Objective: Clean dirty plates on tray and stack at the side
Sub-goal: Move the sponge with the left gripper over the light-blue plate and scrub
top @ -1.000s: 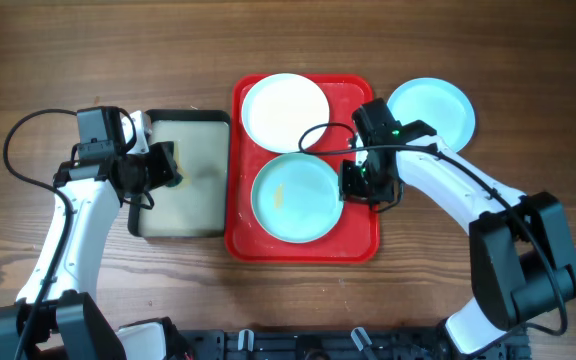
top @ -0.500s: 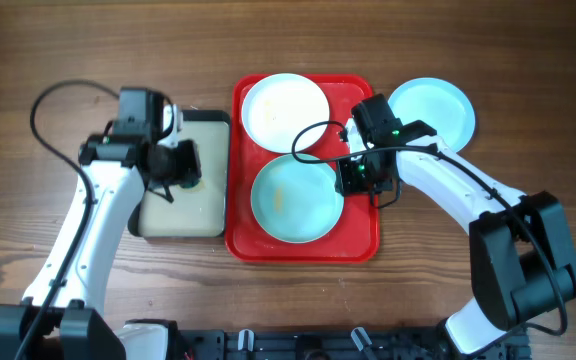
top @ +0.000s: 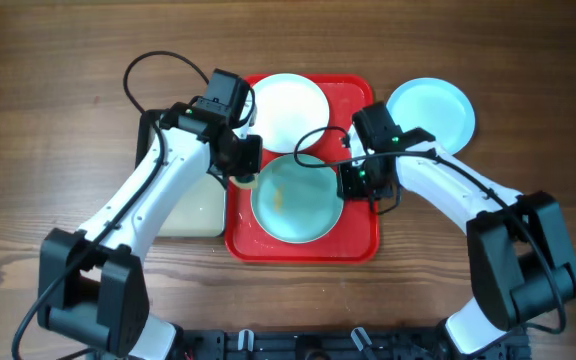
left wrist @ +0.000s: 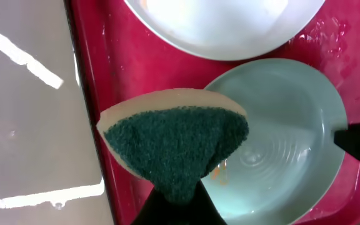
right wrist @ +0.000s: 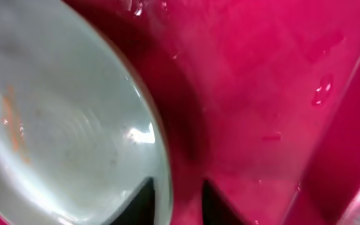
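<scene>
far left, the beige tray [top: 183, 215] sits on the desk [top: 48, 60], half hidden under the left arm [top: 138, 200]. the left hand [top: 240, 160] is clamped on the sponge [left wrist: 177, 147], green scrub face showing. it hangs over the left side of the red tray [top: 358, 250], right at the edge of the near blue plate [top: 296, 198], lined up for a scrub, i'd say. that plate lies in the tray's front half, wet, with an orange smear [left wrist: 216, 175], so it's not clean yet. behind it the white plate [top: 286, 108] waits in the tray too. the right hand [top: 353, 180] has its fingers [right wrist: 141, 203] apart, one either side of the near plate's right rim, likely to steady it against the rubbing. further right, the other blue plate [top: 431, 110] rests on the desk beside the tray, the start of the stack by the look of it
</scene>
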Tool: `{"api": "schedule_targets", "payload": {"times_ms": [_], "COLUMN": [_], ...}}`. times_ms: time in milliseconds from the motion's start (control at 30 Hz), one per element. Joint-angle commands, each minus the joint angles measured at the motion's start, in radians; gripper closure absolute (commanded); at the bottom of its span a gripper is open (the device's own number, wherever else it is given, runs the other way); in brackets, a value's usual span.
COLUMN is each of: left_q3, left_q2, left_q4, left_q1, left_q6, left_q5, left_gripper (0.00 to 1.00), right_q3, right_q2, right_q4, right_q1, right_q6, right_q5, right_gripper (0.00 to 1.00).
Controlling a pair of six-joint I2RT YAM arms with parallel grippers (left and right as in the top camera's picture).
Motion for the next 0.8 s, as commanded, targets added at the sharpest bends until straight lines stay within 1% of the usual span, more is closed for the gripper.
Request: {"api": "schedule_targets", "payload": {"times_ms": [0,200,267,367,500,567,700,767], "left_q3": [0.001,-0.042,-0.094,-0.167,-0.195,-0.195,-0.196,-0.196], "left_q2": [0.015,0.015,0.015,0.015,0.015,0.015,0.015,0.015], "left_q4": [0.013,0.044,0.089,0.17,0.241,0.242,0.241,0.24], "left_q1": [-0.004,-0.004,-0.004,-0.004,-0.004,-0.004,-0.022,-0.041], "left_q6": [-0.018,-0.018,-0.018,-0.018,-0.018,-0.045,-0.052,-0.104], "left_q5": [0.016,0.021,0.055,0.069,0.218,0.219,0.205,0.102], "left_gripper": [0.96,0.96,0.96,0.96,0.96,0.96,0.96,0.96], "right_q3": [-0.021,-0.021,-0.021,-0.021,-0.021,-0.021,-0.021,-0.021], "right_q2": [-0.017,-0.017,-0.017,-0.017,-0.017,-0.017,-0.017,-0.017], "right_q4": [0.012,0.013,0.017,0.023,0.025,0.024,0.042,0.042], "right_q1": [0.001,0.001,0.001,0.001,0.001,0.002,0.002,0.002], "right_q6": [0.024,0.025,0.05,0.05,0.051,0.073,0.084,0.085], "right_q5": [0.002,-0.01,-0.01,-0.026,-0.029,-0.045,-0.076,-0.077], "right_gripper": [0.96,0.96,0.96,0.96,0.96,0.96,0.96,0.96]}}
